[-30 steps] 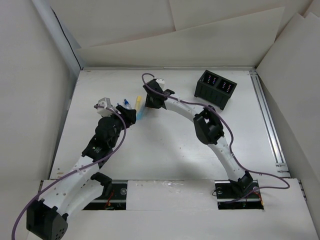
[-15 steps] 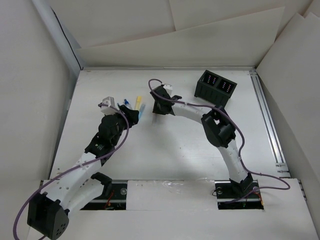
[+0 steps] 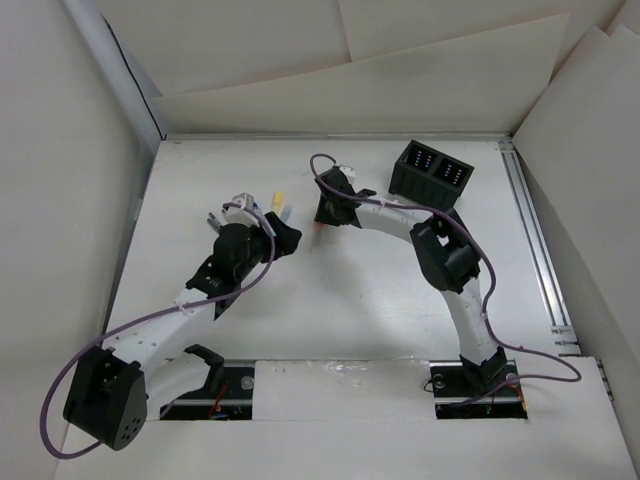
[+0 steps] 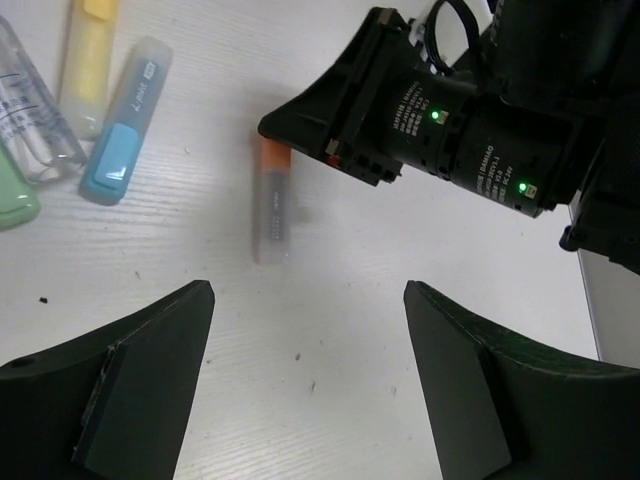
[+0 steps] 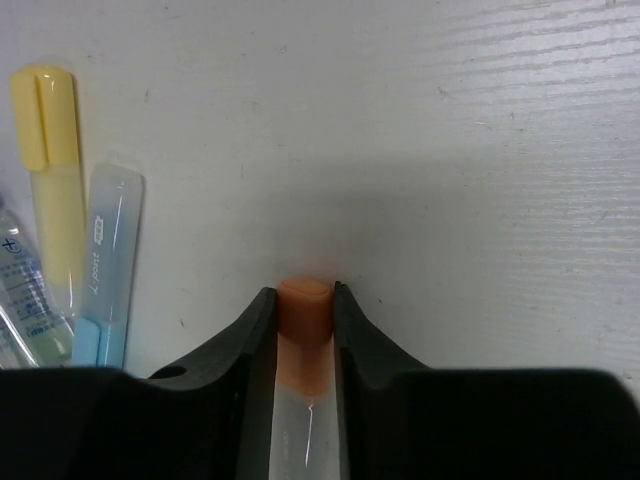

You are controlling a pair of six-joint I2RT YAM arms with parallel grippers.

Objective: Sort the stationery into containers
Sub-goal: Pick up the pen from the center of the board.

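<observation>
Overhead, the white table (image 3: 350,290) carries a black two-compartment box (image 3: 432,178) at its far right. The box is rectangular, with ribbed walls and small coloured marks inside. The left gripper (image 3: 272,230) and right gripper (image 3: 325,212) sit near mid-table, close to each other. A small cluster of stationery (image 3: 279,203) lies between them, well apart from the box.

From the left wrist, the left gripper's two matte black wedge-shaped fingers (image 4: 150,385) stand wide apart with only bare table between them. The table surface shows fine wood-like grain. Ahead lies a slim orange-capped marker (image 4: 271,205) with a translucent grey barrel, slightly blurred. Its orange end is under the right gripper's black finger. To the left lie a blue-ended marker (image 4: 124,135) with a frosted body and a yellow highlighter (image 4: 85,55), side by side. A clear tube (image 4: 28,115) and a pale green rounded piece (image 4: 14,198) sit at the frame edge.

From the right wrist, the right gripper's fingers are closed against both sides of the orange-capped marker. The rounded cap protrudes just past the fingertips. The yellow highlighter and the blue-ended marker lie parallel to the left, flat on the table.
</observation>
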